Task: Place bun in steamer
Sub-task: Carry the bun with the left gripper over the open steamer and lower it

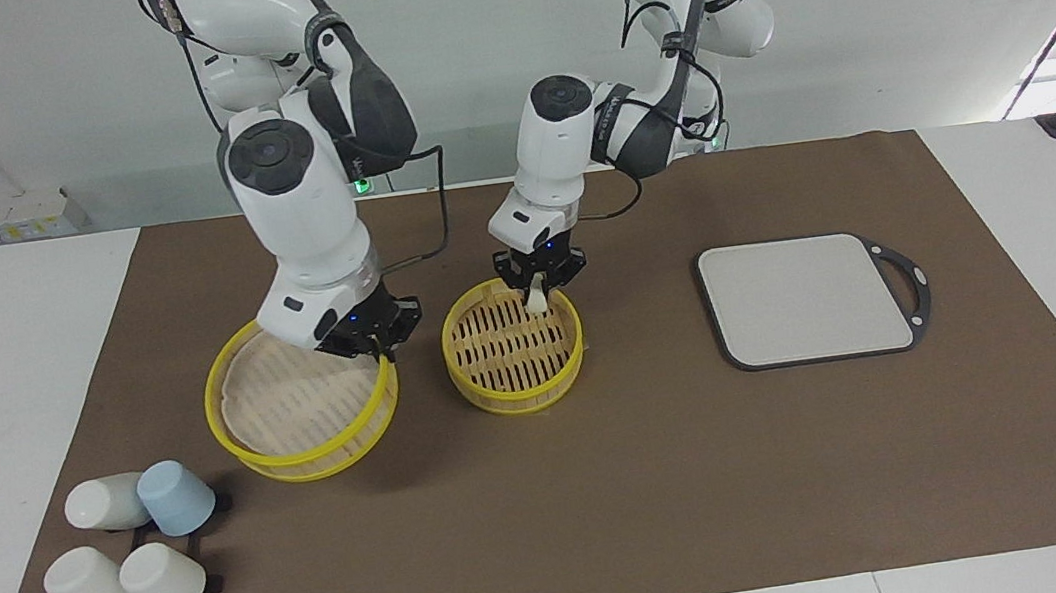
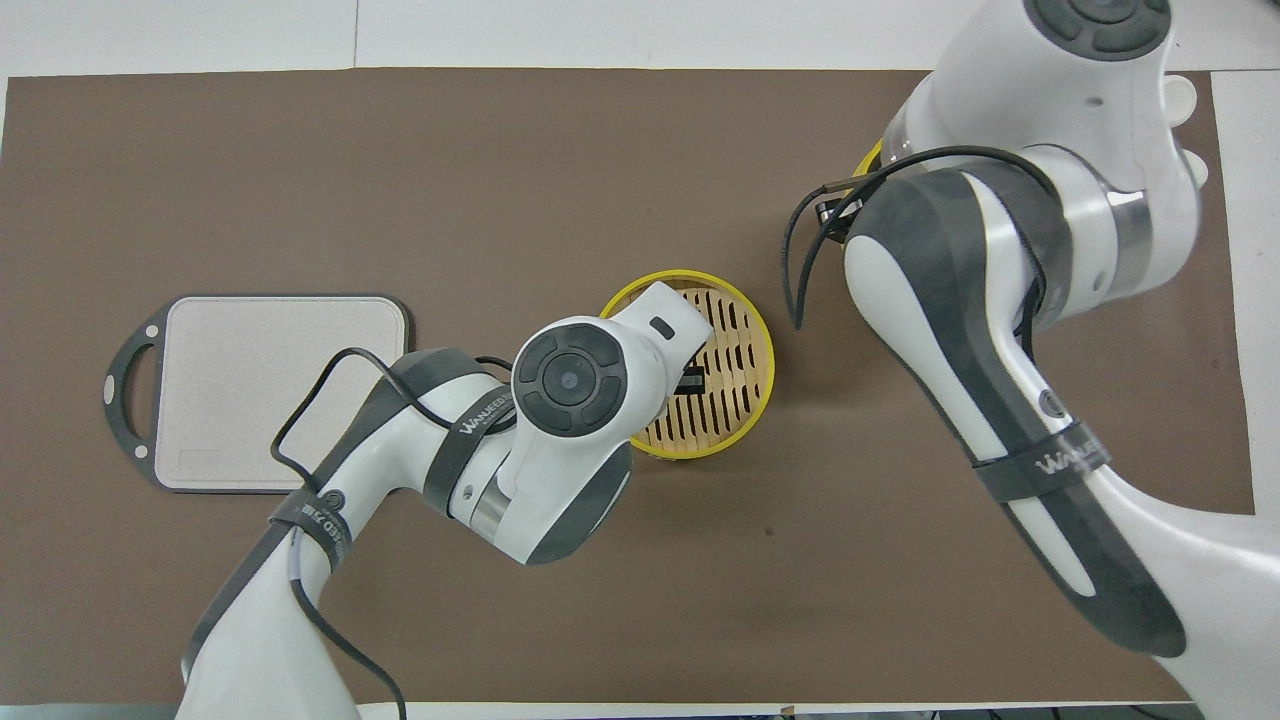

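The steamer (image 1: 517,395) is a round bamboo basket with yellow rims and a slatted floor, standing mid-table. Over the part of its floor nearer the robots hangs the bun (image 1: 536,299), a small cream-white lump, with my left gripper (image 1: 539,285) shut on it. In the overhead view the left arm's wrist covers the bun and much of the steamer (image 2: 763,352). My right gripper (image 1: 379,346) is shut on the rim of the steamer's yellow-rimmed lid (image 1: 291,418), which it holds tilted beside the basket, toward the right arm's end.
A grey square board (image 1: 805,298) with a black handle lies toward the left arm's end, also seen from overhead (image 2: 280,390). Several white and blue cups (image 1: 130,542) lie at the table corner farthest from the robots, at the right arm's end.
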Available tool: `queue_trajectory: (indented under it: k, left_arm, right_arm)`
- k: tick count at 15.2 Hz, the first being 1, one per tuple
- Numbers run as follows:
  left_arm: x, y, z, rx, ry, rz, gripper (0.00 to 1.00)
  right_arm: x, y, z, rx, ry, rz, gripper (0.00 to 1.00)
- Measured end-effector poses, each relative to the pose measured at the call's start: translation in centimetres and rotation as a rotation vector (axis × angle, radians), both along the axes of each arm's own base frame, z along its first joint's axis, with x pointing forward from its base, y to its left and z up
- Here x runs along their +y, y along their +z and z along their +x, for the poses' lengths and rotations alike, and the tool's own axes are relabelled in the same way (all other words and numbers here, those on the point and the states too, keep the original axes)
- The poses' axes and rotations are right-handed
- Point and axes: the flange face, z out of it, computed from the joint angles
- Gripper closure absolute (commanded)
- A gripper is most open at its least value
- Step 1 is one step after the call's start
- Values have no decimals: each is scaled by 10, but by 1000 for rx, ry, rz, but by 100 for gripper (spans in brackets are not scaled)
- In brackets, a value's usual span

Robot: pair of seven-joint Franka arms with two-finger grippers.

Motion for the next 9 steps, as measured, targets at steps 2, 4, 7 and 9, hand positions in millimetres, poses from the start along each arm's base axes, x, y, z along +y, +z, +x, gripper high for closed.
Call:
queue_trajectory:
  k: [2, 4, 7, 9]
  left_arm:
    - [-13, -17, 5, 5, -8, 7, 74]
    - [-22, -31, 4, 3, -13, 7, 74]
    - [-37, -46, -5, 5, -8, 7, 50]
    - [-38, -47, -5, 5, -1, 5, 12]
  right_arm:
    - [-12, 0, 3, 1, 3, 8, 100]
    - [-7, 0, 2, 2, 11, 10, 100]
    - [-1, 0, 0, 3, 21, 12, 100]
    - [-1, 0, 0, 2, 21, 12, 100]
